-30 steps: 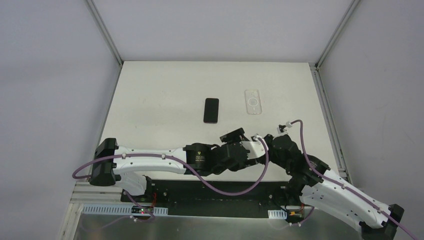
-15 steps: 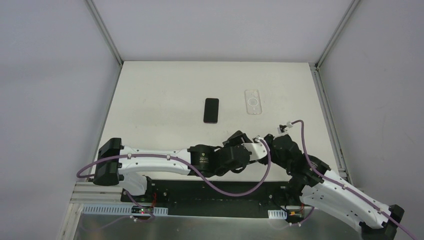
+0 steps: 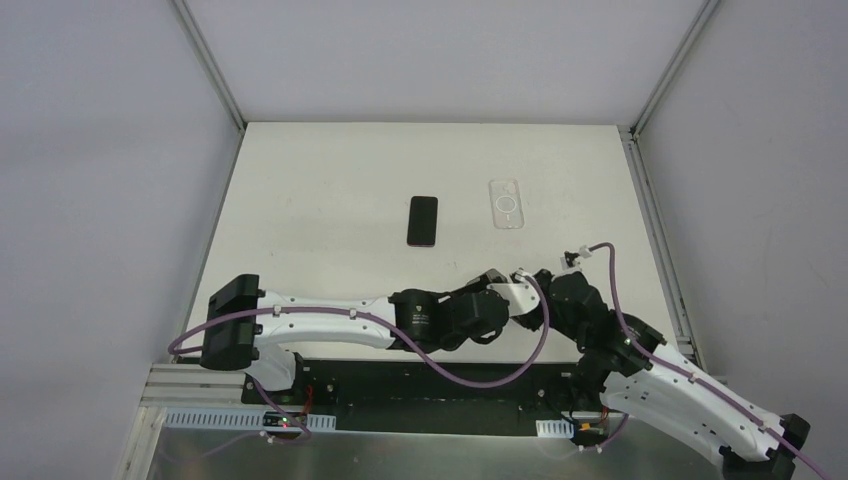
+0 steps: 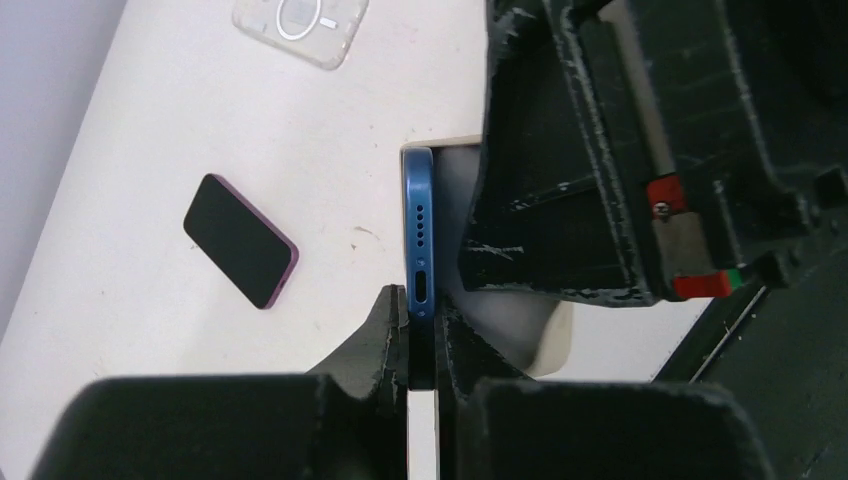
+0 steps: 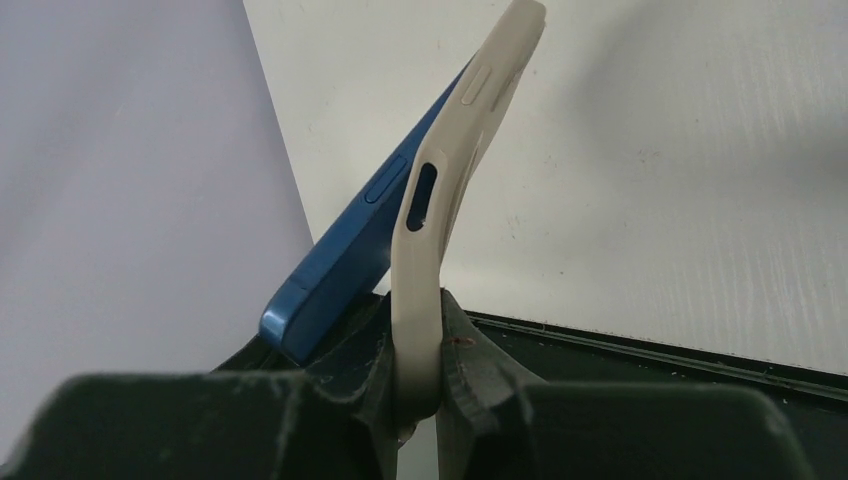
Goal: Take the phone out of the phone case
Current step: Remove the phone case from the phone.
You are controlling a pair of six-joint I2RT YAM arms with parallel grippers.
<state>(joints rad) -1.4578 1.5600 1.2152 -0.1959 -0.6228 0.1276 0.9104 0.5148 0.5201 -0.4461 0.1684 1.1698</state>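
**Phone half peeled out, one claw on each part**

The blue phone (image 4: 420, 215) hangs in the air where the two arms meet, closer to the arm bases than the dark phone (image 3: 423, 220) lying on the desk (image 3: 320, 190), and a little to that phone's right. The left claw (image 4: 418, 335) is clamped on the blue phone's bottom end, right at the charging port. The right claw (image 5: 415, 360) is clamped on the rim of the beige case (image 5: 440, 190).

Seen from the right wrist, the near end of the blue phone stands splayed away from the beige case, while the far end looks seated in it. So I'd say this is the separating step, partly done. The next move calls for both grips to stay firm while the arms draw apart, easing the far corners free without either part slipping. A clear case (image 3: 506, 203) lies flat to the dark phone's right, well apart from it.
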